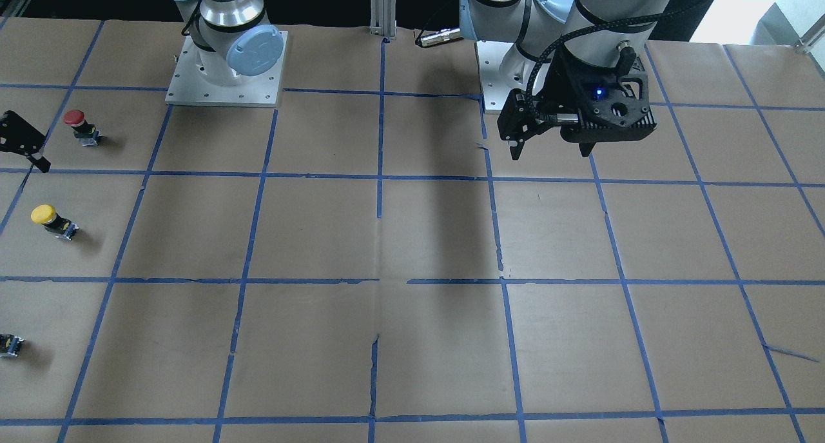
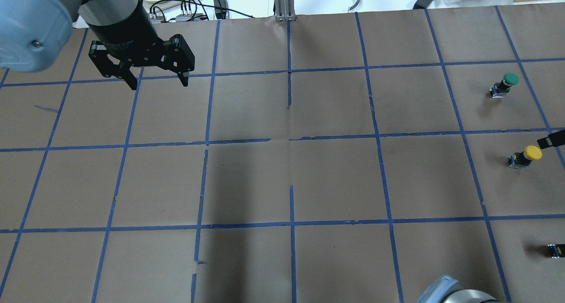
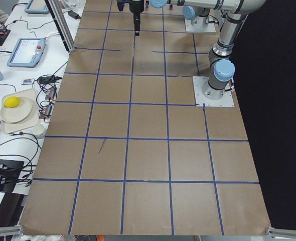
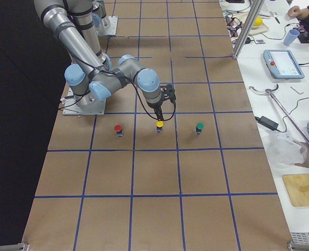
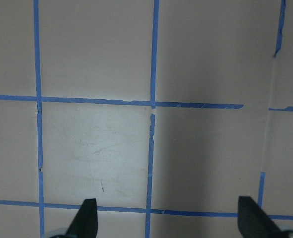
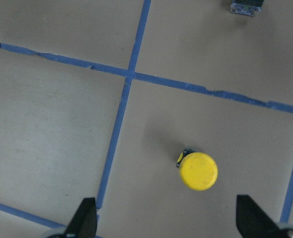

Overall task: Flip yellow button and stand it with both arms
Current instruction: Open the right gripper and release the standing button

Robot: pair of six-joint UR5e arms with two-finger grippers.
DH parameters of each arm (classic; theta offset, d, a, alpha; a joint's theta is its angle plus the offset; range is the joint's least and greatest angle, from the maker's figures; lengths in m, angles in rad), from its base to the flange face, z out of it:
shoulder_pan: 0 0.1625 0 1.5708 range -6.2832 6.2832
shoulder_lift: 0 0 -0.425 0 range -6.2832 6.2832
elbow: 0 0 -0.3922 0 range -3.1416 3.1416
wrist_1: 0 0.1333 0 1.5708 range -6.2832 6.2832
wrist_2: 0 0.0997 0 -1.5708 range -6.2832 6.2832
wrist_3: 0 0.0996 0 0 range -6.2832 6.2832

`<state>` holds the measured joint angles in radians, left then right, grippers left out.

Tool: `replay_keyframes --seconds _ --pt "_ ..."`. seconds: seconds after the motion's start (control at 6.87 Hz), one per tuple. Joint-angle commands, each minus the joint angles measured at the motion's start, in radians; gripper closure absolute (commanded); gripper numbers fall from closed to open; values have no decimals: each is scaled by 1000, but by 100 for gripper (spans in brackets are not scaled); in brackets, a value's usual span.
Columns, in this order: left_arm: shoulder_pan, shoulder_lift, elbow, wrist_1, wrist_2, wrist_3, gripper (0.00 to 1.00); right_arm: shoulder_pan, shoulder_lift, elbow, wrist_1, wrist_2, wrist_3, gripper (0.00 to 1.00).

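yellow button upright, both claws open and empty

you'll find the yellow button (image 2: 525, 156) standing cap up on its base, on the robot's right side of the table (image 2: 335, 179). it is the middle one of a row of three: a green-capped button (image 2: 505, 83) stands farther from the robot, and a red-capped button (image 1: 77, 126) stands nearer the robot's base.

the right gripper (image 6: 167, 218) hangs above the yellow button with its fingers spread wide and nothing in its grasp. in your right wrist view the yellow cap lies between the two fingertips, closer to the one on that view's right and apart from both.

the left gripper (image 2: 159, 84) hovers over the robot's left side of the table, well apart from the buttons. its jaws are wide too and it grips nothing, with taped brown paper below.
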<state>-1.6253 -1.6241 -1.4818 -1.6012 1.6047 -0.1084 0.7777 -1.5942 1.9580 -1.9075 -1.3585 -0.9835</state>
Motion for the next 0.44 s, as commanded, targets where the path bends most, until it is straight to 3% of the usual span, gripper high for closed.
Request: replay_keyframes --seconds 0.0,0.29 --pt "1 0 0 -2 0 0 0 220 -79 -138 240 -60 472 0" --pt "-1 0 0 -3 0 0 0 470 -79 -302 414 -123 903 0"
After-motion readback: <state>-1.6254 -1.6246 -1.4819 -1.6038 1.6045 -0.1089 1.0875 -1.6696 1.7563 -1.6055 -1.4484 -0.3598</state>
